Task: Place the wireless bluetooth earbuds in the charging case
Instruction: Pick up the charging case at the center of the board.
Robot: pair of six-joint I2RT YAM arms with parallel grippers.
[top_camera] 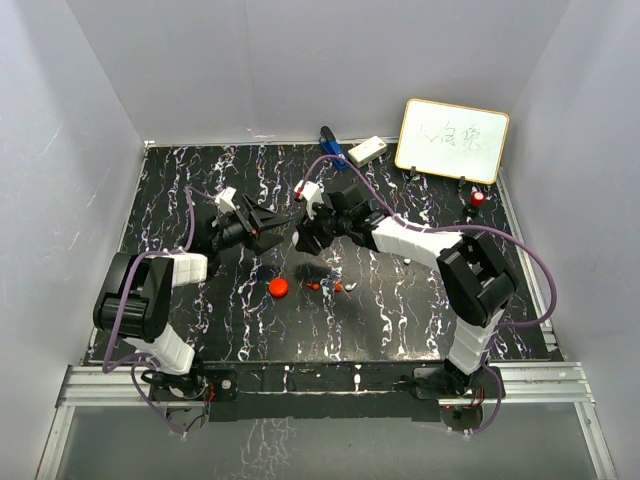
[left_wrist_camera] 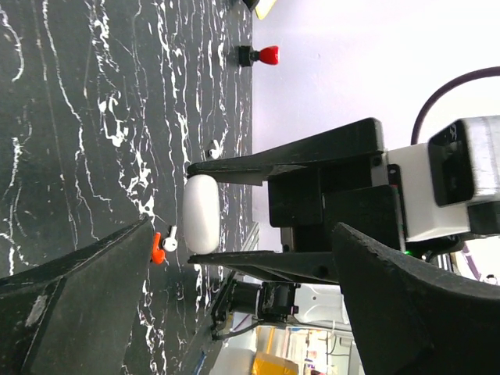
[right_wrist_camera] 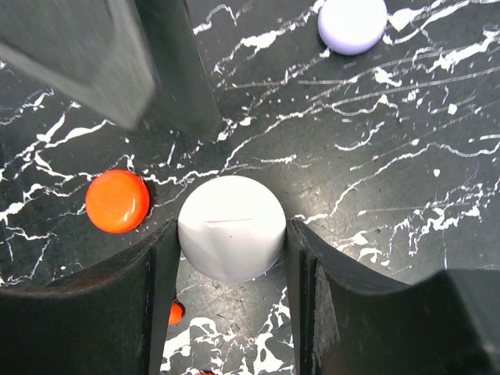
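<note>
My right gripper point(right_wrist_camera: 232, 234) is shut on a round white charging case point(right_wrist_camera: 231, 226), one finger on each side, holding it above the table. The case also shows in the left wrist view point(left_wrist_camera: 201, 212). My left gripper point(left_wrist_camera: 242, 234) is open and empty, its jaws wide apart and facing the held case; in the top view point(top_camera: 268, 228) it sits just left of the right gripper point(top_camera: 303, 228). A tiny red earbud point(left_wrist_camera: 157, 248) and a white earbud point(left_wrist_camera: 170, 242) lie together on the table. Small red earbuds point(top_camera: 330, 287) lie right of the red case point(top_camera: 279, 288).
The red case point(right_wrist_camera: 117, 201) lies just left of the held one, and a purple case point(right_wrist_camera: 351, 23) lies farther off. A whiteboard point(top_camera: 452, 140), a red-capped marker point(top_camera: 477, 198), a white box point(top_camera: 366, 151) and a blue object point(top_camera: 330, 140) stand along the back edge.
</note>
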